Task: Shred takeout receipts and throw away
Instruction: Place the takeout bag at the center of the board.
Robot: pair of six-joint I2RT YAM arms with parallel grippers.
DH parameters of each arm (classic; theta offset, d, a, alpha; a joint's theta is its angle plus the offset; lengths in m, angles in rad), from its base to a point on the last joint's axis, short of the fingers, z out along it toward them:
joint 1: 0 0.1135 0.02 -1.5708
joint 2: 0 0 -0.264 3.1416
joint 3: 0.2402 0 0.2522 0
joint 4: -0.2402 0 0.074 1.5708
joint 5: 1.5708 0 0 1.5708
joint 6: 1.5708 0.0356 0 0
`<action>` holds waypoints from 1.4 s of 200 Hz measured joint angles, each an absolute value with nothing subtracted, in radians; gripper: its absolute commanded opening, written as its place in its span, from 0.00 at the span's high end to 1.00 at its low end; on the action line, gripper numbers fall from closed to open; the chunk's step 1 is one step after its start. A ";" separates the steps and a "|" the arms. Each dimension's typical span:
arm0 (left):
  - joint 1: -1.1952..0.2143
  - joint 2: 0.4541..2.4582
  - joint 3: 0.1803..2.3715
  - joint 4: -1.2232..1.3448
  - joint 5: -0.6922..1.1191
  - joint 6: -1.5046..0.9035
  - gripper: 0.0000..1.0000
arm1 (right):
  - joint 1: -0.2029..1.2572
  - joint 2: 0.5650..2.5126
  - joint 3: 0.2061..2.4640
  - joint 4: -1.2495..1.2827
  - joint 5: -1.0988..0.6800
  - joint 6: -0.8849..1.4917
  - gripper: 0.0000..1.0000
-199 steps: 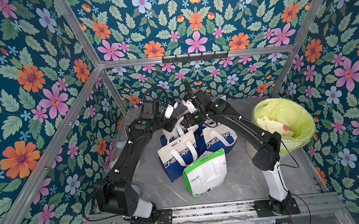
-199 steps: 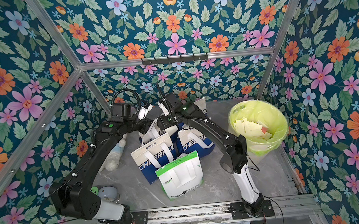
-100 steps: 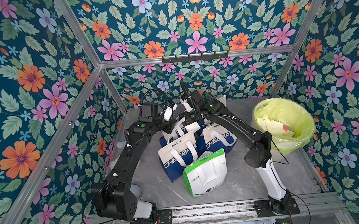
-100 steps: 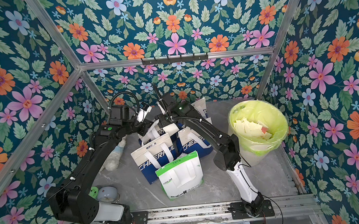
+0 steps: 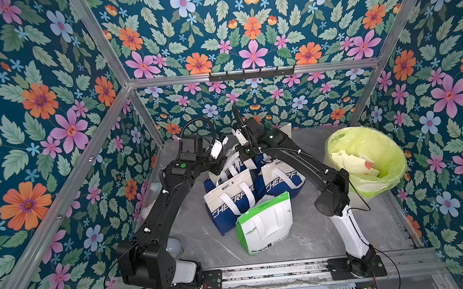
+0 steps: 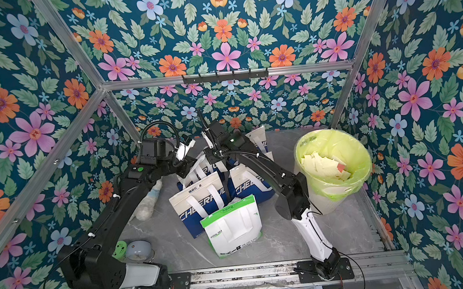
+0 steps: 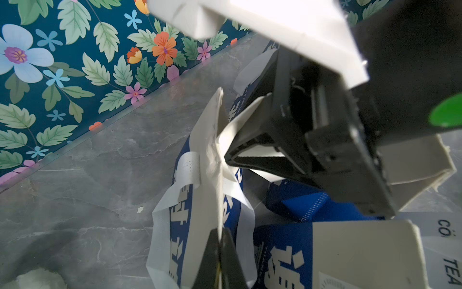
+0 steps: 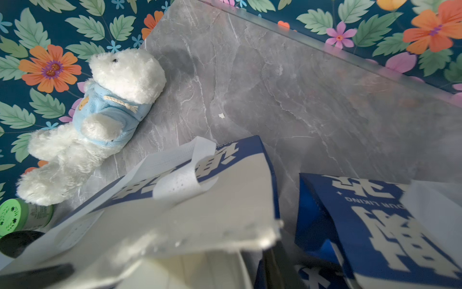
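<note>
Looks like the tear step: L claw (image 7: pixel 220 247) clamped on top edge of blue-and-white bag. R claw (image 7: pixel 226 158) closing at same edge, just beyond L claw. Next prob.: pull claws apart w/ firm grips, then scraps to bin (image 5: pixel 388 148), well past R claw.

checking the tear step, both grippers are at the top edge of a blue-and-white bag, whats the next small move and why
Probably pull the right gripper away from the left gripper to start a tear. The left is shut on the bag's top edge, the right is closing on the same edge just beside it, and only a short span of paper lies between them.
</note>
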State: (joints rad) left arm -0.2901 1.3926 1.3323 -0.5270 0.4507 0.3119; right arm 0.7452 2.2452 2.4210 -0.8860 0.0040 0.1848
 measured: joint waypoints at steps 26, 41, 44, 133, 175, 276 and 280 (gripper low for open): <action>-0.291 1.388 1.324 -0.516 0.446 0.311 1.00 | 0.745 2.227 2.415 -0.894 0.013 0.183 0.98; -0.292 1.388 1.321 -0.513 0.444 0.311 1.00 | 0.747 2.224 2.415 -0.899 0.020 0.180 1.00; -0.292 1.387 1.320 -0.512 0.443 0.311 1.00 | 0.748 2.224 2.415 -0.901 0.021 0.181 1.00; -0.295 1.388 1.306 -0.484 0.421 0.294 1.00 | 0.735 2.200 2.442 -0.968 0.059 0.183 1.00; -0.294 1.395 1.302 -0.466 0.415 0.286 1.00 | 0.699 2.156 2.418 -0.983 0.084 0.219 1.00; -0.294 1.282 1.302 -0.465 0.332 0.265 0.01 | 0.690 1.806 2.044 -0.846 0.024 0.269 1.00; -0.294 1.268 1.300 -0.453 0.336 0.262 0.01 | 0.688 1.769 2.003 -0.822 0.008 0.278 1.00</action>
State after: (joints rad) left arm -0.2935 1.2682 1.2999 -0.4526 0.3363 0.2623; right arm 0.6876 1.7687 2.0029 -0.8215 0.0078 0.2779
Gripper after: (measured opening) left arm 0.999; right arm 0.048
